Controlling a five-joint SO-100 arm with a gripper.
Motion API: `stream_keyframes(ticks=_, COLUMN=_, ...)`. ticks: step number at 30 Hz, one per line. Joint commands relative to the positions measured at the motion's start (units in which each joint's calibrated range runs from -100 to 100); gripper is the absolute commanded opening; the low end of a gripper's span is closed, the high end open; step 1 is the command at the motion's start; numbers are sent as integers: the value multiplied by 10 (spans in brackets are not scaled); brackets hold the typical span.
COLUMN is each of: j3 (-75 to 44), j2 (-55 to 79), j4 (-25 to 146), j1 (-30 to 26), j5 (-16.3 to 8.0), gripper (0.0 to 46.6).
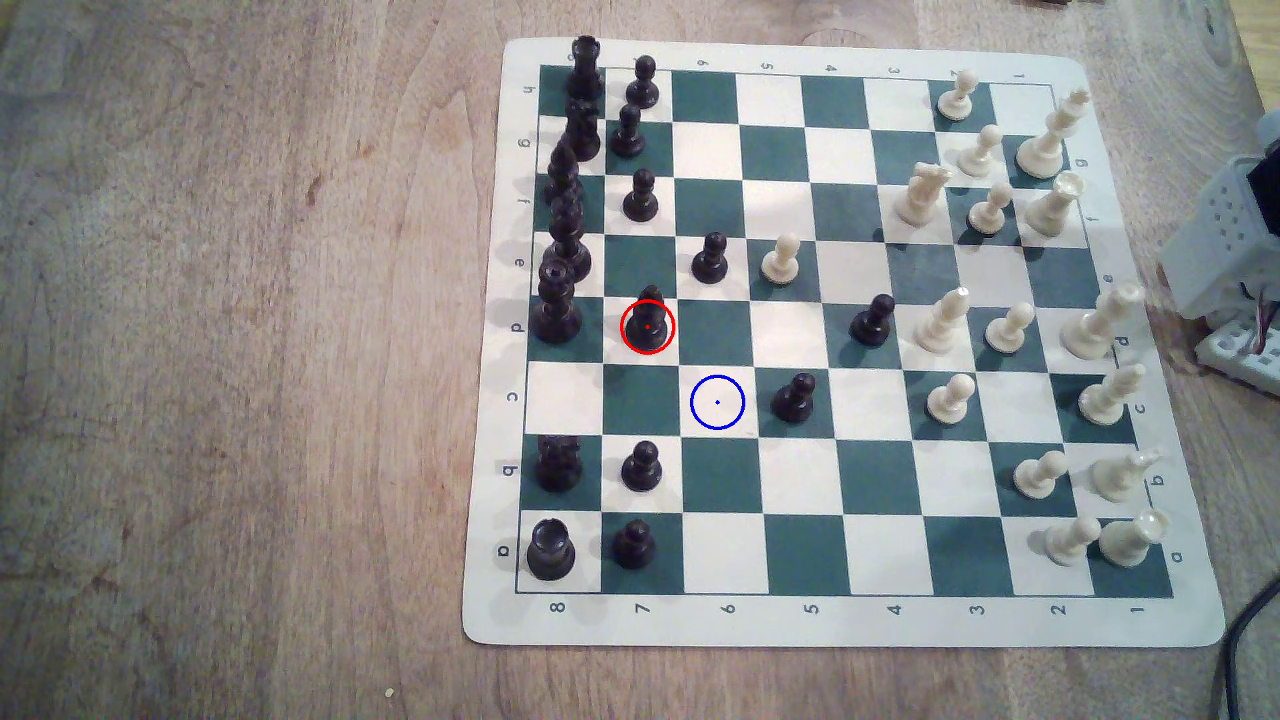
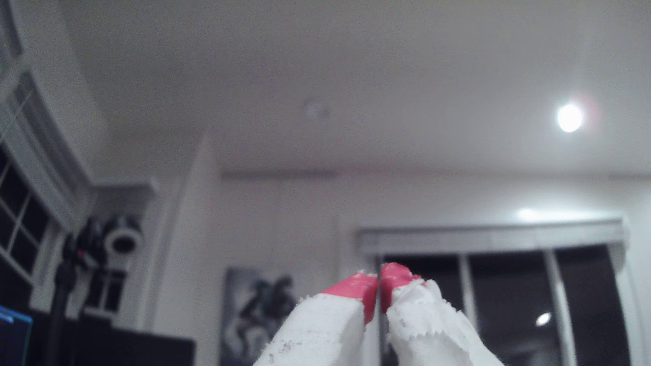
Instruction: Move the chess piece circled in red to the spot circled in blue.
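Note:
The chess piece circled in red [image 1: 647, 324] is a black piece with a broad base and tapered top, standing on a white square in the board's second column from the exterior view's left. The spot circled in blue [image 1: 717, 402] is a bare white square one column right and one row nearer, with a black pawn [image 1: 794, 398] just right of it. In the wrist view my gripper [image 2: 378, 281] points up at the room's ceiling, its red-tipped, white-wrapped fingers [image 2: 355, 290] pressed together with nothing between them. The arm's grey base [image 1: 1226, 242] sits off the board's right edge.
The green-and-white chess mat [image 1: 841, 623] lies on a wooden table. Black pieces line its left columns, white pieces crowd its right. A black pawn [image 1: 710, 259] and a white pawn [image 1: 781, 259] stand mid-board. A black cable [image 1: 1240, 644] runs at the lower right.

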Motion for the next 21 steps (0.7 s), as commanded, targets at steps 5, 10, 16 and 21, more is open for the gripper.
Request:
stream_keyframes(ticks=5, j3=-72, j2=55, j4=221, j1=-15, j5=2, gripper=2)
stream_keyframes(ticks=10, j3=-141, j2=189, j4=269, j1=-42, j5=22, gripper=2)
stream_keyframes(ticks=16, j3=-206, j2=310, j4=402, j1=-41, j5=1, gripper=2)
stream_keyframes(ticks=21, j3=-316, j2=415, j4=482, j1=-34, j5=-54, gripper=2)
